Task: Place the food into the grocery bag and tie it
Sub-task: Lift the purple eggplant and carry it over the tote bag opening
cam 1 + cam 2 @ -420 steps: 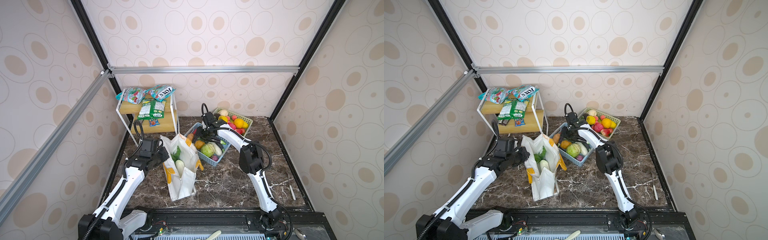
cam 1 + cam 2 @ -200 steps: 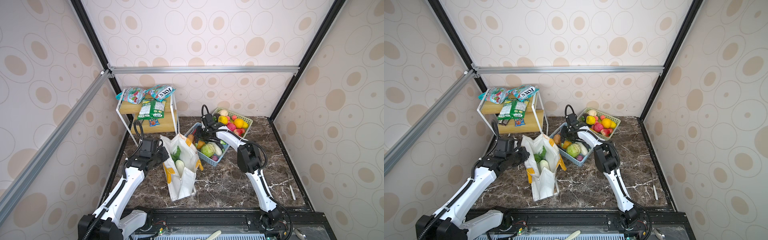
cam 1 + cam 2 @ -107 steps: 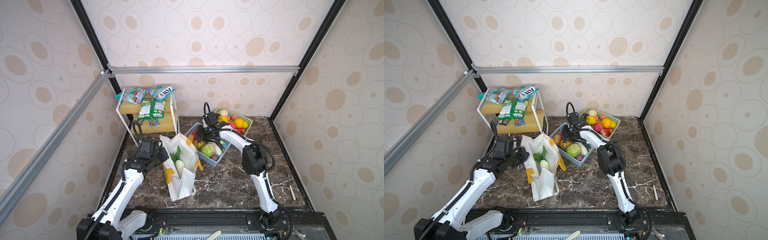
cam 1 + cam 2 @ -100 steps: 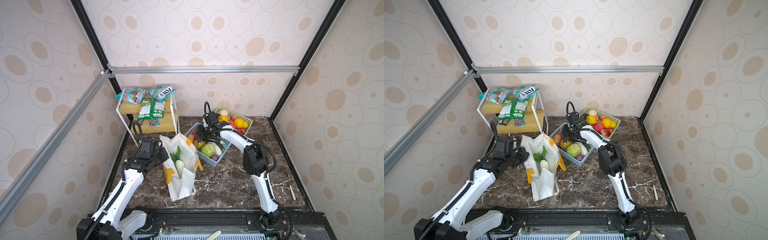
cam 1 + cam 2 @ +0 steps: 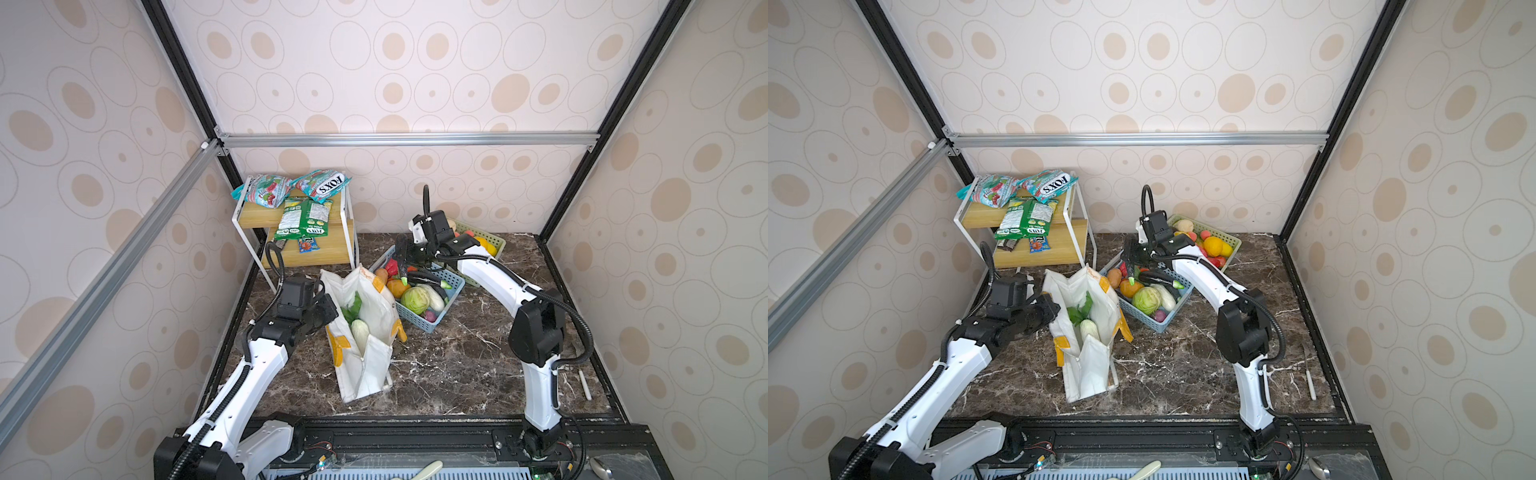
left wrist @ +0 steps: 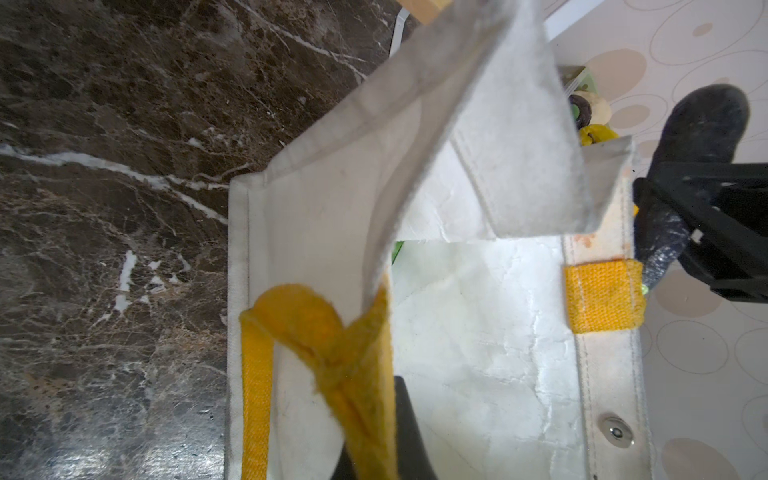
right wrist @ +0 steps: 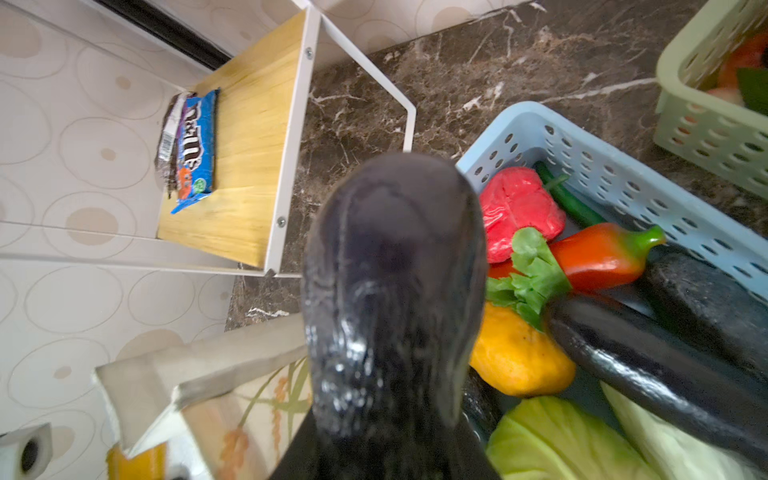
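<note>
Right wrist, eggplant (image 7: 395,270) (dark) masks shelf (image 7: 249,166), basket (image 7: 602,178)

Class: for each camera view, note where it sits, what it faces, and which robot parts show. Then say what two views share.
Top views: high at the front, looking down at the table; left arm, right arm, left claw and right claw show.
Left wrist: on the left arm, looking into the bag; left claw and right claw show.
Right wrist: on the right arm, facing the held eggplant, blue basket and shelf; claw mostly hidden.
Shared: both wrist views show bag and eggplant.
</note>
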